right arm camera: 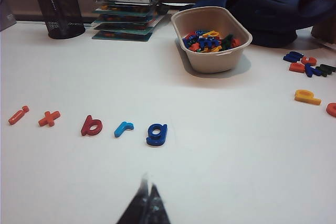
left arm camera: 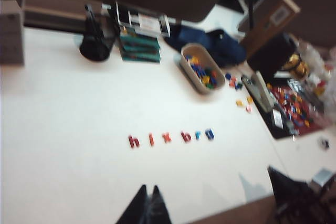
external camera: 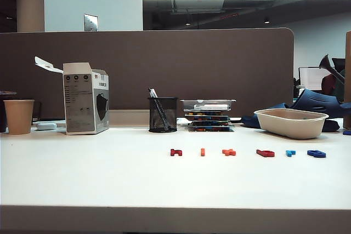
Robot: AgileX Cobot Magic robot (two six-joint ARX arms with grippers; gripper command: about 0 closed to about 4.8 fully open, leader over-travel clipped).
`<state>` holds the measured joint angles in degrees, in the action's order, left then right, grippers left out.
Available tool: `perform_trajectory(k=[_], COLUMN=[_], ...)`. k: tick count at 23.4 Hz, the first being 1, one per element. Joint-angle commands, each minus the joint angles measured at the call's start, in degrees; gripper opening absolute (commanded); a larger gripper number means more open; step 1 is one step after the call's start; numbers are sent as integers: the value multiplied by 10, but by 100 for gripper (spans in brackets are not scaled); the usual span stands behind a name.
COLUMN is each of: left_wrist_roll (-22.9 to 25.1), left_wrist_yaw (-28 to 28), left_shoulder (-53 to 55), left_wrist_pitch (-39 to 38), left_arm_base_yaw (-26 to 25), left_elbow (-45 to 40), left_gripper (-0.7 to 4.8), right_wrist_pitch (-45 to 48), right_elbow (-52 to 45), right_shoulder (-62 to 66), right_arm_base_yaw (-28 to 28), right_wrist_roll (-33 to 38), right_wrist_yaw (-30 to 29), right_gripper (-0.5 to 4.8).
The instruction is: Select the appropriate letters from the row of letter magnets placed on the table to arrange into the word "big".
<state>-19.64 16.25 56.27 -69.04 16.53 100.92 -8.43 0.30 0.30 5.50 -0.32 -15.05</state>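
Mid-table, row [external camera: 228,152] untouched: b [right arm camera: 91,126], i [right arm camera: 18,115], g [right arm camera: 157,134] unpicked. My left gripper [left arm camera: 147,199] pinched closed, empty, above table; right gripper [right arm camera: 147,196] likewise. All three placements left.

My right gripper [right arm camera: 148,203] is hovering, jaws pressed together, above the table [right arm camera: 226,150], near the blue g [right arm camera: 157,134]; 6 letters are lying in a row.

The left wrist view is blurred, softening the row of letter magnets [left arm camera: 170,138]. Both grippers, left [left arm camera: 148,205] and right [right arm camera: 147,205], are cut off at the picture's edge; neither arm appears in the exterior view.
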Motion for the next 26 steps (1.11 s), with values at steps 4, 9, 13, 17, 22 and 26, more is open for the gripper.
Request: perform_trajectory(k=[4,9,13,17,22,26], left_wrist_roll=[-78,-142,-174,-203,-226,-226], left_wrist_yaw=[-136,-248,-283,-306,-306,-307], left_shoulder=[89,167,188,200,214,223], left_wrist_pitch=[-61,-36,-14,22,54,61], left_arm_base_yaw=[177,322,370,400,422,422], left_elbow=[6,6,6,6,6,6], left_gripper=[-5,-5,-5,-5,-5,-5], right_wrist_pitch=[5,5,5,5,5,7], right_elbow=[-3,-3,-3,-3,-3,7], right_shoulder=[-3,-3,-3,-3,-3,-3], right_arm_base_yaw=[0,-1,0,0,-1,-1], right_wrist_roll=[1,1,1,1,9,27], right_wrist_yaw=[-1,-1,0,-1,-1,-1], right_gripper=[-5,-5,-5,-5,-5,-6])
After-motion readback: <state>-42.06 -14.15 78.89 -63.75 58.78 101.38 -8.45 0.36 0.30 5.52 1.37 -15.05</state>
